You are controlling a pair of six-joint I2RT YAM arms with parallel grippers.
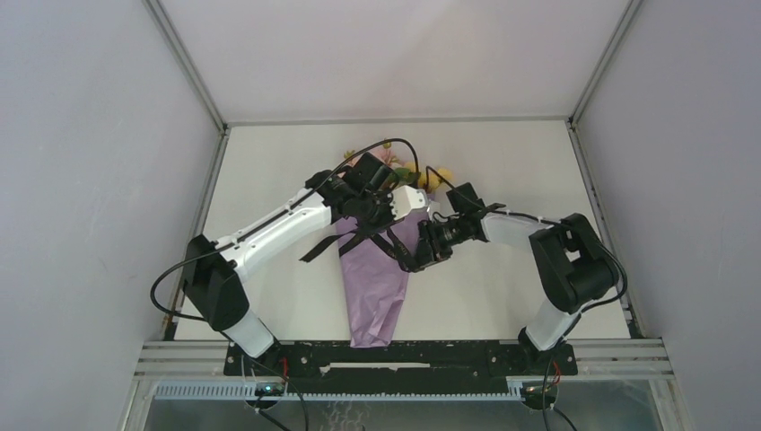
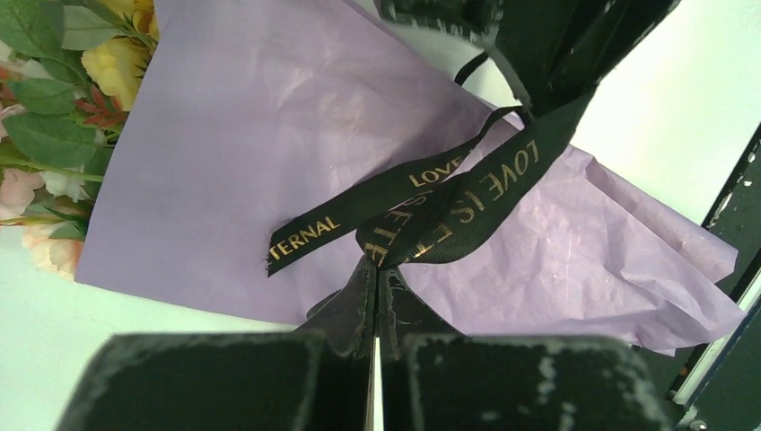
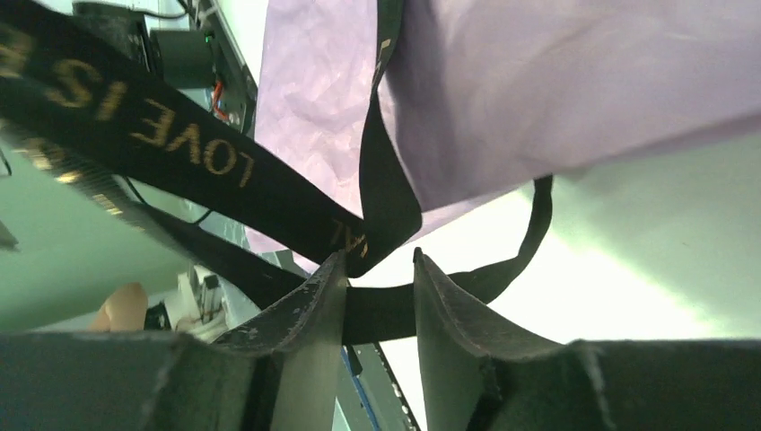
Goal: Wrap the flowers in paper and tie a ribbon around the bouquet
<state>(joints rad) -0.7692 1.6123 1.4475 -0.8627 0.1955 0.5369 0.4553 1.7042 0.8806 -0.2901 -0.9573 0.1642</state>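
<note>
Nearest, at lower centre of the top view: narrow tip of the bouquet [image 1: 371,314], a cone of lilac-purple wrapping paper [image 2: 242,135] lying on the white tabletop [image 1: 269,162], close to the black base rail [image 1: 449,357]. Higher in the frame, across the cone's middle: long narrow black ribbon [image 2: 467,193] with gold lettering, 1 loose tail trailing off to the left over the tabletop. In the left wrist view, left tool [image 2: 375,278]: shut tight, pinching a fold of that ribbon just above the paper. In the right wrist view, right tool [image 3: 380,265]: parted to a moderate gap, clamping nothing, with 1 ribbon strand crossing behind the gap. Farthest, at upper centre of the top view: pink and yellow artificial flowers [image 1: 417,177] with green leaves, poking out of the cone's wide end.
</note>
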